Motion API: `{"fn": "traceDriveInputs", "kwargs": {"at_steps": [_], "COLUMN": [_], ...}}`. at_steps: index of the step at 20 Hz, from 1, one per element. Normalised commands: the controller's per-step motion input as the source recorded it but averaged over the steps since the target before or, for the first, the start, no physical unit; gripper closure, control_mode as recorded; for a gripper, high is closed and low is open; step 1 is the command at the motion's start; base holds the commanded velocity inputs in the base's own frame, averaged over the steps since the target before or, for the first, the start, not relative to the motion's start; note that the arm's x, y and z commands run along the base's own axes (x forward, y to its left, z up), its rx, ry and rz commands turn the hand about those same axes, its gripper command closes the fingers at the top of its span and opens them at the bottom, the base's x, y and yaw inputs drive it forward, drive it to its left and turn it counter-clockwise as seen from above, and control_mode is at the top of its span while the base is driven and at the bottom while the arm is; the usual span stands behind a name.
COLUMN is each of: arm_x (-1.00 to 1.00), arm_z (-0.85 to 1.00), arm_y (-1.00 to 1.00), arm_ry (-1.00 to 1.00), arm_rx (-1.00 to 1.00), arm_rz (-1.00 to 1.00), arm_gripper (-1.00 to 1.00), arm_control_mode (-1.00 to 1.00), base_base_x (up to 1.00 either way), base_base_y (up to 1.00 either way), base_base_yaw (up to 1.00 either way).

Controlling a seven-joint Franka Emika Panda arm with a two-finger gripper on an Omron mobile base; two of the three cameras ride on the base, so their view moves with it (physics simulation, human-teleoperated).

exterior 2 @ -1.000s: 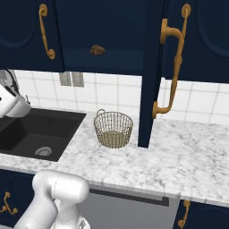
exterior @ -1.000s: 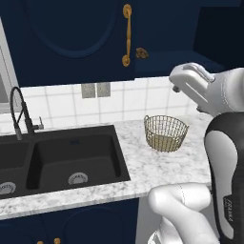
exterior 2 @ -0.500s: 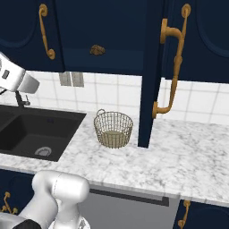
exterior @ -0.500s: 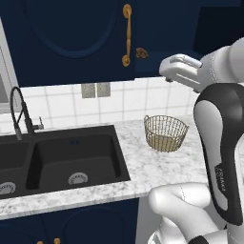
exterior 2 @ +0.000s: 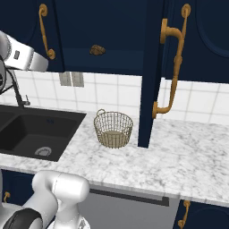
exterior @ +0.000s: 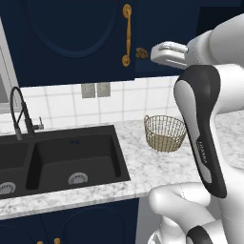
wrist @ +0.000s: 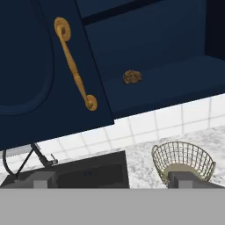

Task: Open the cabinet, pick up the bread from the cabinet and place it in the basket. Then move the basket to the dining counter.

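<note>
Sink [exterior: 71, 157]: black double basin set in the marble counter at the left, well clear of the work.
Cabinet [wrist: 145, 57]: right door [exterior 2: 154, 71] stood swung open; left door with its brass handle [wrist: 74, 70] was shut beside the opening.
Bread [wrist: 132, 77]: small brown lump on the cabinet's lower shelf, near the front edge.
Step in hand: reaching for the bread; best to go in level over the shelf edge, clear of the shut door, and straddle the loaf before closing.
Gripper [wrist: 112, 179]: jaws spread wide, empty; the bread lay ahead between them, well apart.
Basket [wrist: 183, 161]: on the counter below the shelf, empty.
</note>
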Motion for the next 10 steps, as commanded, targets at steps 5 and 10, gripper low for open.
{"fn": "traceDriveInputs", "kwargs": {"at_steps": [5, 10], "arm_x": [0.53, 0.52], "arm_z": [0.1, 0.0], "arm_y": [0.03, 0.28], "arm_ry": [-0.13, -0.06], "arm_rx": [-0.01, -0.09], "arm_rz": [0.05, 0.0], "arm_gripper": [-1.0, -1.0], "arm_control_mode": [-1.0, -1.0], "base_base_x": [0.0, 0.0], "base_base_y": [0.0, 0.0], "base_base_yaw": [0.0, 0.0]}}
